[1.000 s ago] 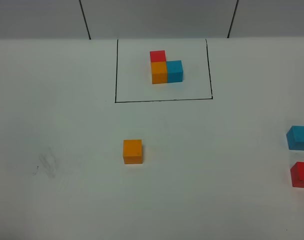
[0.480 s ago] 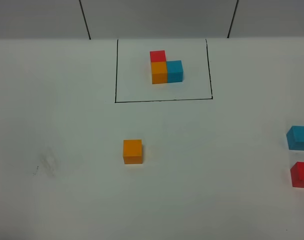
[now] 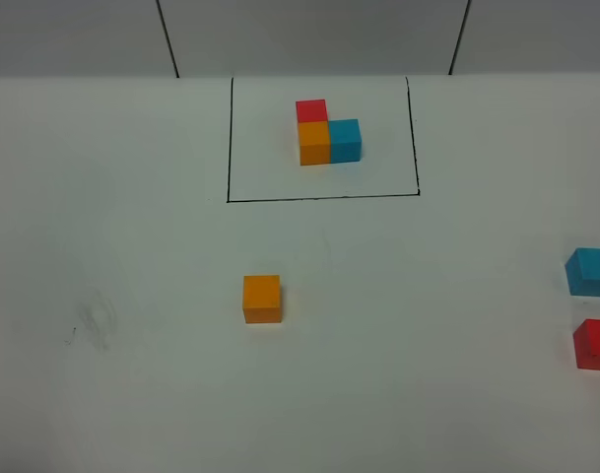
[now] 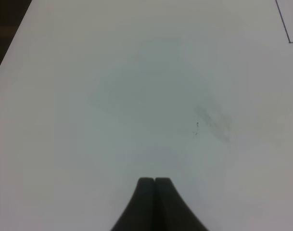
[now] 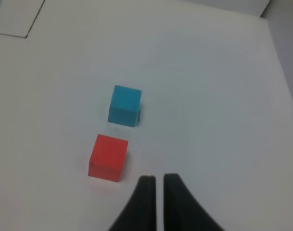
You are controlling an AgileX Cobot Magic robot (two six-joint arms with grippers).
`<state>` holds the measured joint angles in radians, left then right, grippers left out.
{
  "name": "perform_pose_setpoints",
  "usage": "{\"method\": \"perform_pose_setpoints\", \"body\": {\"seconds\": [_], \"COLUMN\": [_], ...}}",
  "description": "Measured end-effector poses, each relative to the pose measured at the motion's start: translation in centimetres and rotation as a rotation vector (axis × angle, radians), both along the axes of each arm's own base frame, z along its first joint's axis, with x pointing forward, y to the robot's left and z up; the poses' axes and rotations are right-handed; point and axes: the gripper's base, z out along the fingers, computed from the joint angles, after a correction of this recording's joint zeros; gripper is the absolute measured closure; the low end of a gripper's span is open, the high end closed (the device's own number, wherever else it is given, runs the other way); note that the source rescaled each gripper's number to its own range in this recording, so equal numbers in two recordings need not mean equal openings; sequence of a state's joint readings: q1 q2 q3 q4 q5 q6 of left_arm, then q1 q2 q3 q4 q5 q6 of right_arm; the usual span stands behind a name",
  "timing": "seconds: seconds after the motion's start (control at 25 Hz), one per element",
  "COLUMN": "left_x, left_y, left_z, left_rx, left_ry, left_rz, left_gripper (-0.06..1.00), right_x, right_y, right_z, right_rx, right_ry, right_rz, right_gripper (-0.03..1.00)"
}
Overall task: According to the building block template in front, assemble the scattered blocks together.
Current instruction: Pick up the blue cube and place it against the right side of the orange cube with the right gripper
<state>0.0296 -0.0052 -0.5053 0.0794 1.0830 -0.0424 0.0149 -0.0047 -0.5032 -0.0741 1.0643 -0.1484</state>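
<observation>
The framed template [image 3: 327, 132] sits at twelve o'clock as my reference. The loose orange cube [image 3: 261, 298] lies mid-table, with the blue cube [image 3: 589, 271] and red cube [image 3: 595, 344] at three. My left gripper [image 4: 154, 180] is pressed closed over bare table, and my right gripper [image 5: 159, 177] is nearly closed and empty beside the red cube, likely my first pick.

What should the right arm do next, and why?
Probably open the right pincer and bring it over the red cube. Its jaws look nearly shut and hold nothing, the loose red cube lies just beside them, and the blue cube sits a little farther off.
</observation>
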Motion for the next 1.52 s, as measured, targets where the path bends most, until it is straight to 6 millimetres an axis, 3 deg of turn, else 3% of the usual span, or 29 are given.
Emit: {"method": "perform_pose_setpoints", "body": {"seconds": [1.52], "left_x": [-0.01], "left_y": [0.0], "left_z": [0.0], "left_rx": [0.001], "left_ry": [-0.001], "left_rz": [-0.001], "left_gripper": [0.94], "right_x": [0.0], "right_y": [0.01], "right_z": [0.0], "right_rx": [0.001], "right_ry": [0.0], "right_rz": [0.001], "right_gripper": [0.96]}}
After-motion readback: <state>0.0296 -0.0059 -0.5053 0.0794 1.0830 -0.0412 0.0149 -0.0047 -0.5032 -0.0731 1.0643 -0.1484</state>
